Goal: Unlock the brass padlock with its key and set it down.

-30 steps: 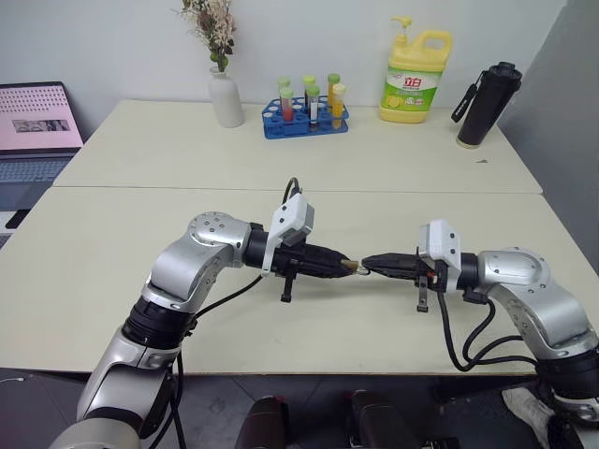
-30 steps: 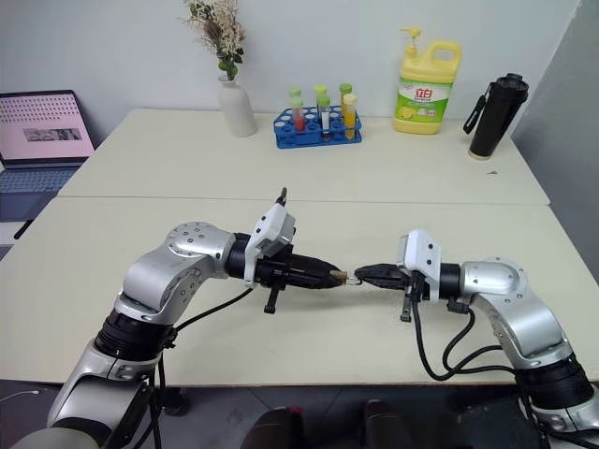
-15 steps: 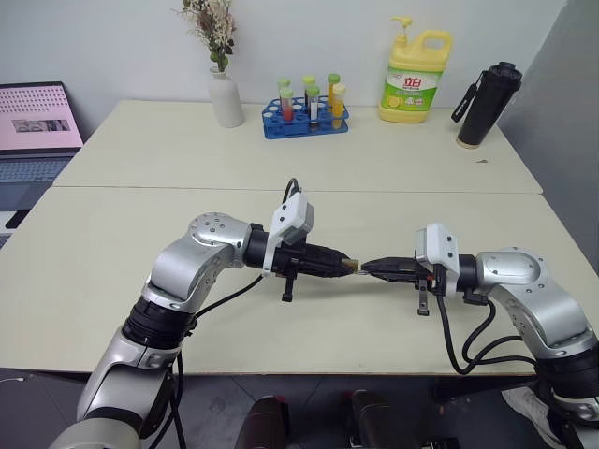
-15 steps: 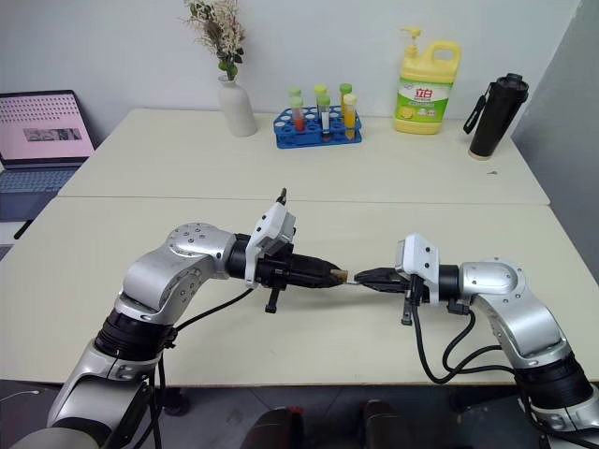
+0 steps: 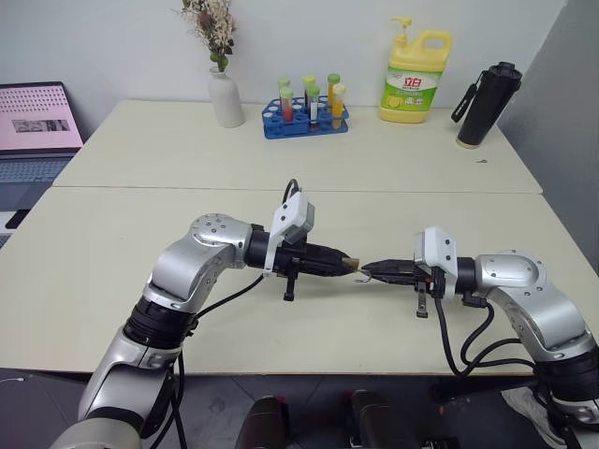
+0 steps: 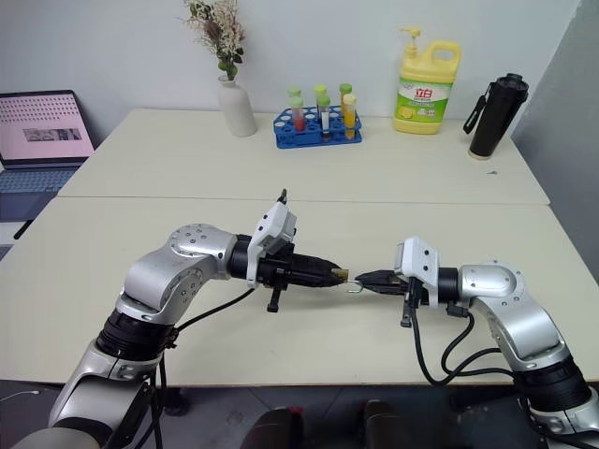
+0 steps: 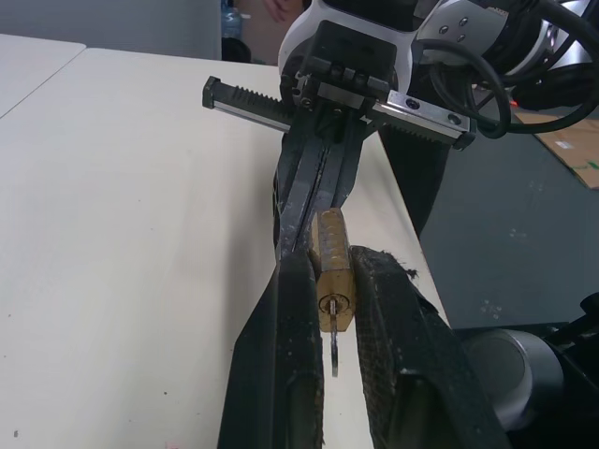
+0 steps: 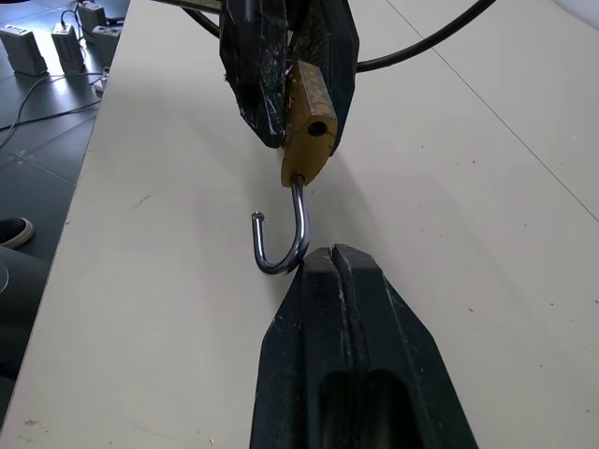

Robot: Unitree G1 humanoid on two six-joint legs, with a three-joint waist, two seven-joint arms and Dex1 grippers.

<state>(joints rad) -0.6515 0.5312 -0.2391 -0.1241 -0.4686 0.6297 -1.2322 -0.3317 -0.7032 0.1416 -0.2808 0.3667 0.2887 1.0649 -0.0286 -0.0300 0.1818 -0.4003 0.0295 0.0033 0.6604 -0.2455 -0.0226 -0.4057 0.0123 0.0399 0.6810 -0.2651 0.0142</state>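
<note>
The brass padlock (image 8: 307,131) has a golden metal body with a dull, worn shine. Its curved shackle is smooth, bright silver metal. The key (image 7: 333,353) is thin grey metal. The black fingers (image 7: 281,374) of the left gripper (image 5: 348,266) look rough and frayed at the edges, like worn rubber. The right gripper (image 5: 367,270) is matt black. The arms are shiny silver. The tabletop (image 5: 140,224) is smooth, pale and matt. The far soap bottle (image 5: 416,77) is glossy yellow plastic.
</note>
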